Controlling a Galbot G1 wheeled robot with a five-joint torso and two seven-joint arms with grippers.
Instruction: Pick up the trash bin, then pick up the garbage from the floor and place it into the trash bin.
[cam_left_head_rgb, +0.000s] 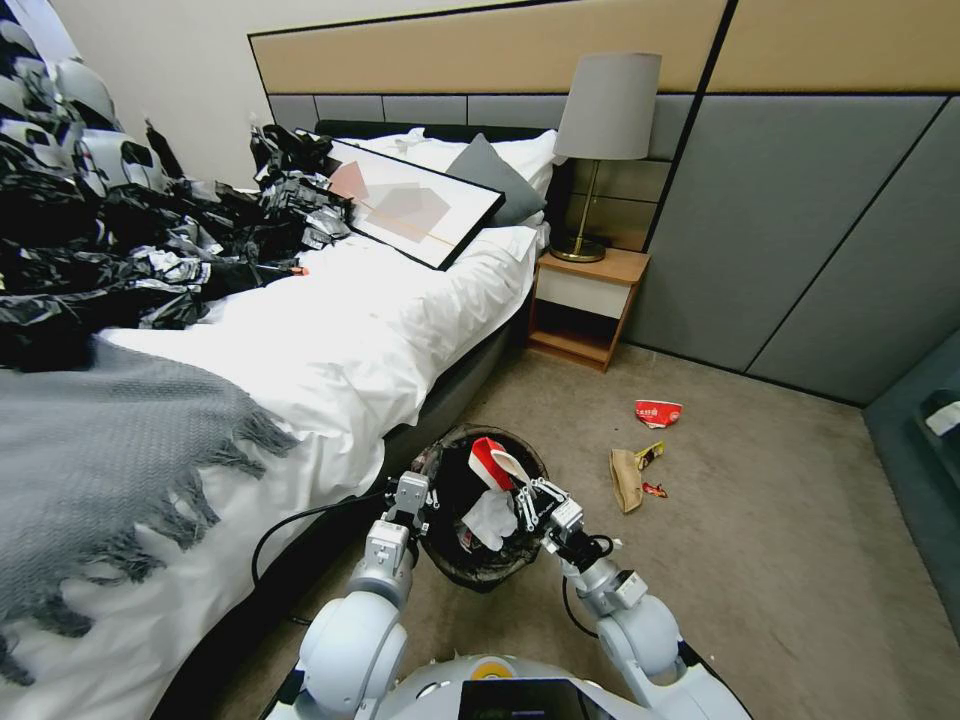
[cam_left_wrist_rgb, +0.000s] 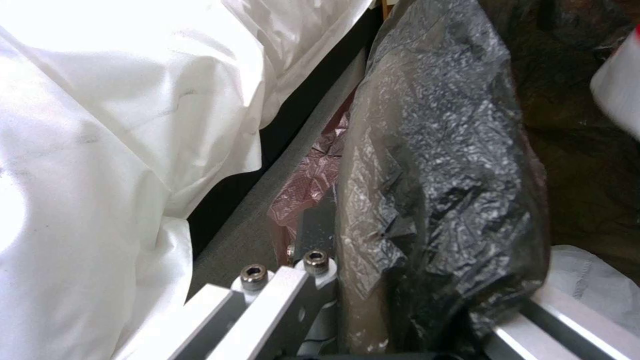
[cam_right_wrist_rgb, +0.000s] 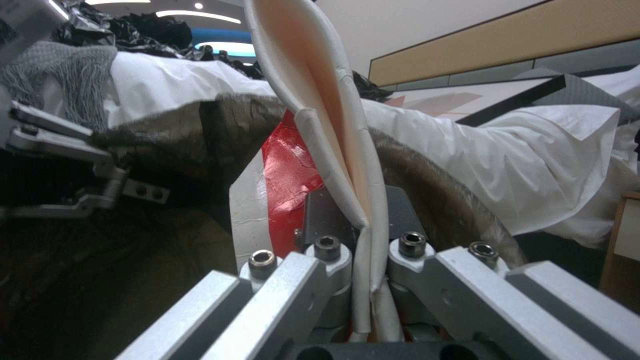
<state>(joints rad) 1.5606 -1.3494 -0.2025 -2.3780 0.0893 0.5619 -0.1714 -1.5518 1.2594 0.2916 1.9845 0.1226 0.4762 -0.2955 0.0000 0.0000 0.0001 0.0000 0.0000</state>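
Note:
The trash bin (cam_left_head_rgb: 470, 560), lined with a black bag, hangs low beside the bed, just in front of me. My left gripper (cam_left_head_rgb: 418, 492) is shut on its near-left rim; in the left wrist view the black liner (cam_left_wrist_rgb: 440, 165) is pinched in that gripper (cam_left_wrist_rgb: 360, 235). My right gripper (cam_left_head_rgb: 528, 497) is shut on a crushed red-and-white paper cup (cam_left_head_rgb: 490, 461) held over the bin's mouth. The right wrist view shows the flattened cup (cam_right_wrist_rgb: 347, 145) clamped in the right gripper (cam_right_wrist_rgb: 363, 225). A white napkin (cam_left_head_rgb: 490, 518) lies inside the bin. More garbage lies on the carpet: a red cup (cam_left_head_rgb: 657, 411), brown paper (cam_left_head_rgb: 626, 478) and a yellow wrapper (cam_left_head_rgb: 650, 453).
The bed (cam_left_head_rgb: 330, 340) with white duvet, grey throw and black bags runs along the left, close to the bin. A wooden nightstand (cam_left_head_rgb: 585, 300) with a lamp stands at the back. Grey wall panels close the right side. Open carpet (cam_left_head_rgb: 780, 560) spreads to the right.

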